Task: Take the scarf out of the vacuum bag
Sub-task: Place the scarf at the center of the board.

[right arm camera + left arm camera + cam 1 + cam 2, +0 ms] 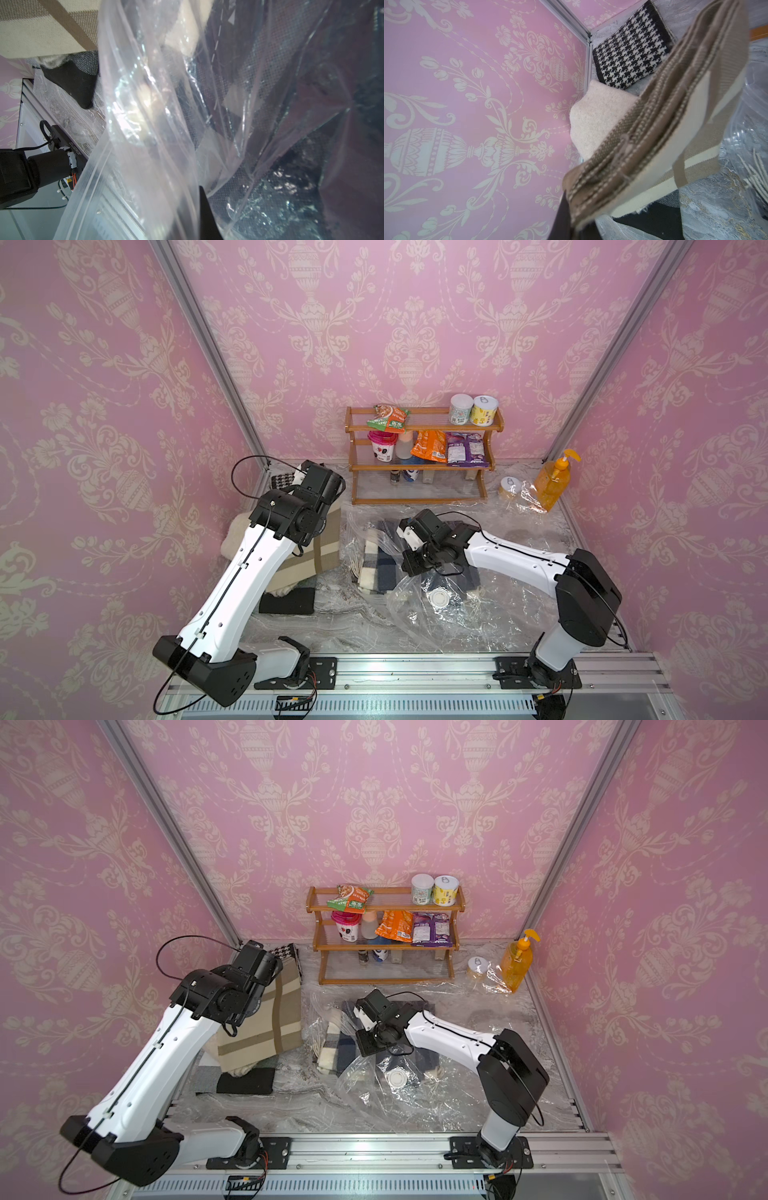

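Softness first: tan-and-cream striped woven scarf [266, 1023], folded in several layers, held up at left centre in both top views, wholly outside the large crinkly clear plastic vacuum bag [436, 626]. Pinched along one folded edge by the left gripper [573, 220], jaws pressed together on the cloth at the bottom centre of the left wrist view. Probably light, limp and grippy enough to sit firm; best taken across all layers at once near a fold, to avoid shedding loose layers. Beyond it in that view, a cream fluffy knit cloth [598, 116] at centre and a black-and-white houndstooth cloth [631, 54] toward the upper right. Right gripper [195, 224] at the bottom centre of the right wrist view, jaws closed on a pleat of the bag's film; likely thin, slippery and springy, so apt to creep out of the pinch. Under the plastic at centre frame in both top views, a navy-and-cream plaid fringed scarf [376, 568], fringe toward the left, with the round white valve cap [439, 597] just below it; fringe inside or past the bag's mouth: cannot tell. For that one, judged wiser to grip the thick folded body than the fringe, pulling leftward while pinning the film.
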